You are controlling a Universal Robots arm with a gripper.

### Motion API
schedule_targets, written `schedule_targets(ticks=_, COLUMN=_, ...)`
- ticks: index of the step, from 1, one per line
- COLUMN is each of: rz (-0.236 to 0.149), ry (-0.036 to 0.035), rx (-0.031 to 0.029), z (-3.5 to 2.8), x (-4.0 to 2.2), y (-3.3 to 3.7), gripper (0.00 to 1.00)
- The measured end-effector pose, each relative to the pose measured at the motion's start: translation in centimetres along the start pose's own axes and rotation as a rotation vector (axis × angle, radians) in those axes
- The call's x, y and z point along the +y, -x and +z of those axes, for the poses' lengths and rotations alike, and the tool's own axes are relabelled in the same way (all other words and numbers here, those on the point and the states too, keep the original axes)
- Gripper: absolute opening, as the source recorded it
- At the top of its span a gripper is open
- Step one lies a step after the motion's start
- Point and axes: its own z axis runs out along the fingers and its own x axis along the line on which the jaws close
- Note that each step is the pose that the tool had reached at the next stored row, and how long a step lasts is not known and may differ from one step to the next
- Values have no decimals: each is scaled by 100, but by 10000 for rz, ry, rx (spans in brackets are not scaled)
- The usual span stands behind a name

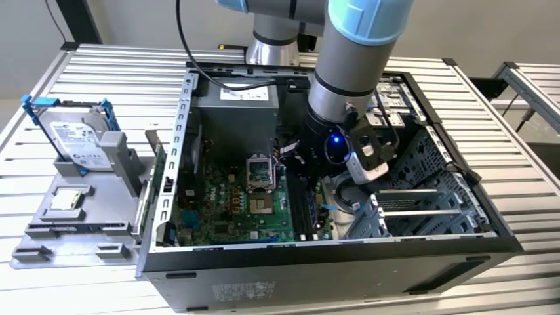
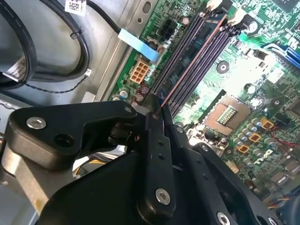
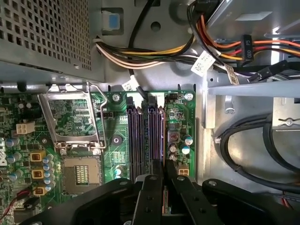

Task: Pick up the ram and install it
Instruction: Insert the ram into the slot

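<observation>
no legible print on the white labels

white labels sit on the hard drive (image 1: 77,139), on the power supply (image 1: 242,94) and on cable tags (image 3: 203,63) inside the case, and one more on the case front (image 1: 240,289). none of their print can be read.

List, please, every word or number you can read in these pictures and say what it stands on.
DELL can be read on the motherboard.
hard drive label: print too small.
power supply sticker: too small.
case sticker: too small.
white cable tag: blurred.
second cable tag: blurred.
</observation>
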Motion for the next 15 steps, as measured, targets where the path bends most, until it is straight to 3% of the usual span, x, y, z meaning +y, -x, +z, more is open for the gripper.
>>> schedule_targets(ticks=5, rz=-290, ry=19, rx=-9, z=8, x=2, y=-1, gripper=0)
schedule_targets(ticks=15, rz=-326, ry=5, rx=-6, z=7, x=-25, y=0, gripper=0)
